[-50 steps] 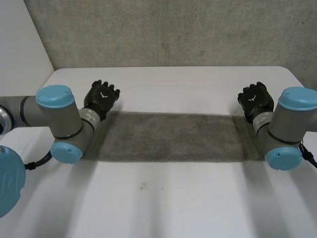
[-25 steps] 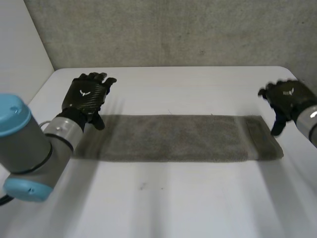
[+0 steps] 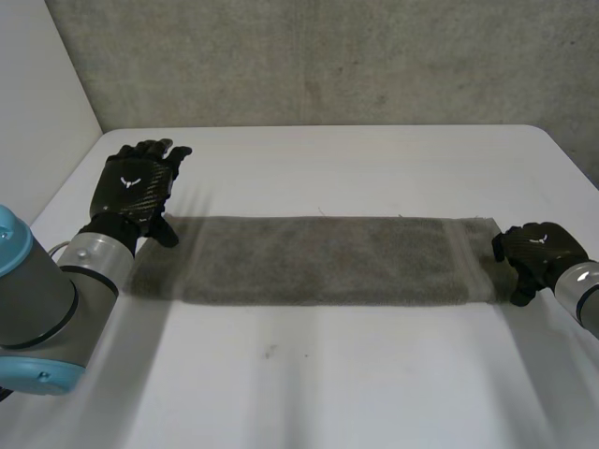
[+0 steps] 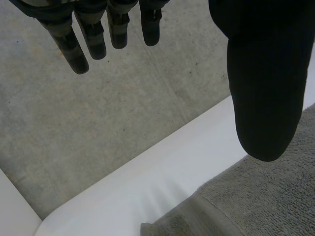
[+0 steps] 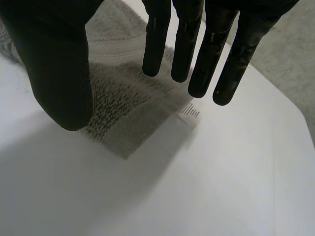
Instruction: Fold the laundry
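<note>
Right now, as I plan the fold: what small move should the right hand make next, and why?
Probably lower the right hand and pinch the corner of the long grey terry towel on the white table: its partly curled fingers and thumb hover over that corner, holding nothing.

Grey towel (image 3: 323, 260), white table (image 3: 356, 374)

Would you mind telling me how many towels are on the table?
1. The grey towel lies flat as a long strip across the white table, one end by the left robot hand, the other by the right robot hand. None seems hidden.
</note>
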You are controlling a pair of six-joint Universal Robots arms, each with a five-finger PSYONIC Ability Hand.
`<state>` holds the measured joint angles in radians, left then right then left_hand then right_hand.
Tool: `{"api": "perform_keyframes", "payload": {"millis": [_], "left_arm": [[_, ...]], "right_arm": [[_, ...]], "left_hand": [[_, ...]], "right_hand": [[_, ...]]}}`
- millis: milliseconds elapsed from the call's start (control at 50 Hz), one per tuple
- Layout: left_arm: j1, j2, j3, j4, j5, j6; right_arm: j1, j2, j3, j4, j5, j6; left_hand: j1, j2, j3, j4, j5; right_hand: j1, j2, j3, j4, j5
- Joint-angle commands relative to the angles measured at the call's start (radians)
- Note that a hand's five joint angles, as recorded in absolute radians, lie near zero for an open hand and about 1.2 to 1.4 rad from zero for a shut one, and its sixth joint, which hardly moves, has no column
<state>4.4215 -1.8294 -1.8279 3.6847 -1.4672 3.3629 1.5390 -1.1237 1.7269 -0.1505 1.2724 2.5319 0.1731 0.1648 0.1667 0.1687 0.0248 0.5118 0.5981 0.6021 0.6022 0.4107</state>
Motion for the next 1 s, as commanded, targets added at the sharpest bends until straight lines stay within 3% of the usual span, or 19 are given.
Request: {"api": "perform_keyframes", "payload": {"millis": [20, 40, 60, 100, 280, 380, 420, 560, 700, 820, 860, 880, 920, 1000], "left_arm": [[-0.001, 0.001, -0.001, 0.000, -0.001, 0.000], [-0.001, -0.001, -0.002, 0.000, -0.001, 0.000], [-0.001, -0.001, -0.002, 0.000, -0.001, 0.000], [-0.001, -0.001, -0.004, 0.001, -0.001, 0.000], [-0.002, 0.001, -0.010, 0.003, 0.001, 0.000], [-0.001, -0.001, -0.010, 0.003, 0.001, 0.000], [-0.002, 0.001, -0.011, 0.003, 0.001, 0.000], [-0.005, 0.006, -0.014, 0.003, 0.001, 0.000], [-0.004, 0.030, -0.016, 0.003, -0.001, -0.002], [-0.004, 0.038, -0.017, 0.003, -0.002, -0.002], [-0.002, 0.041, -0.017, 0.003, -0.002, -0.002], [-0.002, 0.041, -0.017, 0.003, -0.002, -0.002], [-0.004, 0.042, -0.021, 0.003, -0.001, 0.000], [-0.002, 0.042, -0.021, 0.003, -0.001, 0.000]], "right_arm": [[0.000, 0.030, -0.006, 0.003, 0.001, -0.002], [-0.002, 0.039, -0.010, 0.003, -0.001, -0.002], [-0.002, 0.039, -0.010, 0.003, -0.001, -0.002], [-0.007, 0.045, -0.023, -0.021, 0.004, -0.007], [-0.068, 0.050, -0.049, -0.090, 0.053, -0.071], [-0.157, 0.062, -0.110, -0.081, 0.253, -0.194], [-0.166, 0.055, -0.118, -0.087, 0.284, -0.211], [-0.145, -0.038, -0.144, -0.100, 0.262, -0.162], [0.120, -0.130, -0.185, -0.135, 0.228, 0.034], [0.328, -0.126, -0.213, -0.164, 0.183, 0.091], [0.480, -0.088, -0.228, -0.199, 0.128, 0.090], [0.481, -0.088, -0.228, -0.199, 0.128, 0.090], [0.609, -0.015, -0.250, -0.231, 0.064, 0.088], [0.701, 0.051, -0.262, -0.244, 0.022, 0.091]], "left_hand": [[0.001, 0.010, 0.008, 0.006, -0.025], [0.001, 0.010, 0.008, 0.006, -0.025], [0.001, 0.010, 0.008, 0.006, -0.025], [0.001, 0.010, 0.008, 0.006, -0.025], [0.001, 0.010, 0.008, 0.006, -0.025], [0.001, 0.010, 0.008, 0.006, -0.025], [0.001, 0.010, 0.008, 0.006, -0.025], [0.001, 0.010, 0.008, 0.006, -0.025], [0.001, 0.010, 0.008, 0.006, -0.025], [0.001, 0.010, 0.008, 0.006, -0.025], [0.001, 0.010, 0.008, 0.006, -0.025], [0.001, 0.010, 0.008, 0.006, -0.025], [0.001, 0.010, 0.008, 0.006, -0.025], [0.001, 0.010, 0.008, 0.006, -0.025]], "right_hand": [[0.303, 0.217, 0.213, 0.213, 0.230], [0.470, 0.384, 0.380, 0.379, 0.396], [0.472, 0.385, 0.381, 0.381, 0.398], [0.883, 0.796, 0.792, 0.792, 0.809], [0.884, 0.798, 0.794, 0.794, 0.811], [0.884, 0.798, 0.794, 0.794, 0.811], [0.884, 0.798, 0.794, 0.794, 0.811], [0.884, 0.798, 0.794, 0.794, 0.811], [0.884, 0.798, 0.794, 0.794, 0.811], [0.884, 0.798, 0.794, 0.794, 0.811], [0.884, 0.798, 0.794, 0.794, 0.811], [0.884, 0.798, 0.794, 0.794, 0.811], [0.884, 0.798, 0.794, 0.794, 0.811], [0.884, 0.798, 0.794, 0.794, 0.811]]}}
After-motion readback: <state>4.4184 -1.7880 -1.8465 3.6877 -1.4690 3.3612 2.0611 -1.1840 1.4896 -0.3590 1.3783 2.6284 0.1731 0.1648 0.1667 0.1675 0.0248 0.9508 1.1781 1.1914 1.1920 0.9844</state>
